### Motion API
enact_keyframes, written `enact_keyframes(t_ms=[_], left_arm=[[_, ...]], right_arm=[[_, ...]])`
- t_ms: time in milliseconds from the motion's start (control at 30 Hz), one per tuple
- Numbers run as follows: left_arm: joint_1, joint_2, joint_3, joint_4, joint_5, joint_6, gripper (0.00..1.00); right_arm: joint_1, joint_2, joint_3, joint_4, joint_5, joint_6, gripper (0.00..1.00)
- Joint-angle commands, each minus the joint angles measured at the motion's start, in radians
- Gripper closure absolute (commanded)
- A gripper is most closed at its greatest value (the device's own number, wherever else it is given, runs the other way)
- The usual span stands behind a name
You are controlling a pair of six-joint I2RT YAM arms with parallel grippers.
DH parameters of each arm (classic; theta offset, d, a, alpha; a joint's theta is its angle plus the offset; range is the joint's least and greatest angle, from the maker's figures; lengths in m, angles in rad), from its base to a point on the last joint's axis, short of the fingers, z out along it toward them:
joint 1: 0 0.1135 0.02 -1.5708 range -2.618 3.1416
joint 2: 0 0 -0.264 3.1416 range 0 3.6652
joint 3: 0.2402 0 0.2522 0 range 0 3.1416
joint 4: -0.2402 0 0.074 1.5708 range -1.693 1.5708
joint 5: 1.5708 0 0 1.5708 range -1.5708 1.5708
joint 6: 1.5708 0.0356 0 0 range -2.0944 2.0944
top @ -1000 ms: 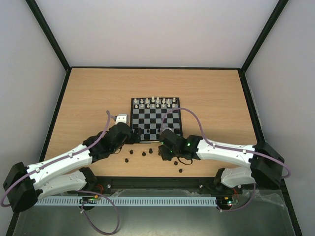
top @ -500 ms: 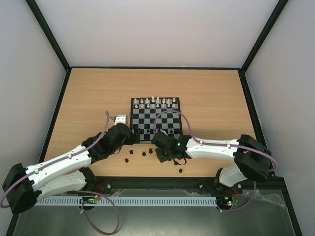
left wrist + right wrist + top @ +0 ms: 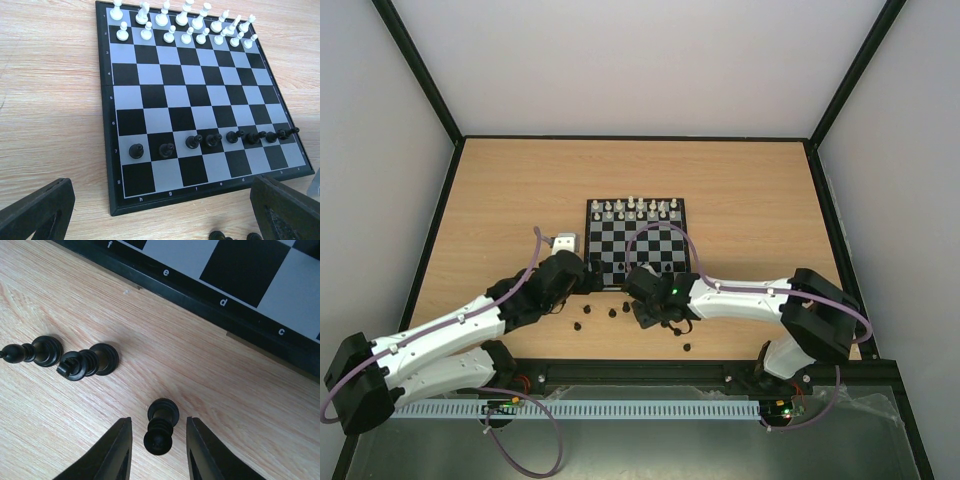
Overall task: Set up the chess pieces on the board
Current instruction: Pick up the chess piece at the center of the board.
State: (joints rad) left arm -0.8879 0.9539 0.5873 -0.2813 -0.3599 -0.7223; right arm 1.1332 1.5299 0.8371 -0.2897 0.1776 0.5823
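The board [image 3: 636,243] lies mid-table, with white pieces on its far rows. In the left wrist view, several black pawns [image 3: 200,140] stand along the board's [image 3: 107,150] row 7. My left gripper [image 3: 160,220] is open and empty, hovering over the board's near left corner [image 3: 594,279]. My right gripper [image 3: 161,452] is open, low over the table just in front of the board [image 3: 642,311]. A black piece [image 3: 161,425] sits between its fingers, untouched. Two more black pieces [image 3: 42,351] [image 3: 89,362] stand upright to its left.
Loose black pieces are scattered on the wood in front of the board [image 3: 578,326] [image 3: 612,312] [image 3: 687,347]. A small white part of my left arm shows left of the board. The board's dark front border [image 3: 225,315] runs across the top of the right wrist view.
My right arm has swung left along the board's front edge and its gripper now straddles a loose black piece. The left arm has barely moved.
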Motion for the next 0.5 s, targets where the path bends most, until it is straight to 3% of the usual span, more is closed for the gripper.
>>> enact_keyframes(t_ms=[0, 300, 467], left_arm=[[-0.005, -0.026, -0.017, -0.031, -0.023, 0.0, 0.01], [-0.006, -0.04, -0.018, -0.039, -0.026, -0.002, 0.01], [-0.006, -0.035, -0.018, -0.039, -0.025, -0.002, 0.01]], right_arm=[[0.008, 0.022, 0.029, -0.016, 0.027, -0.01, 0.72], [0.009, 0.024, 0.041, -0.03, 0.035, -0.009, 0.89], [0.008, 0.0, 0.072, -0.065, 0.083, -0.014, 0.91]])
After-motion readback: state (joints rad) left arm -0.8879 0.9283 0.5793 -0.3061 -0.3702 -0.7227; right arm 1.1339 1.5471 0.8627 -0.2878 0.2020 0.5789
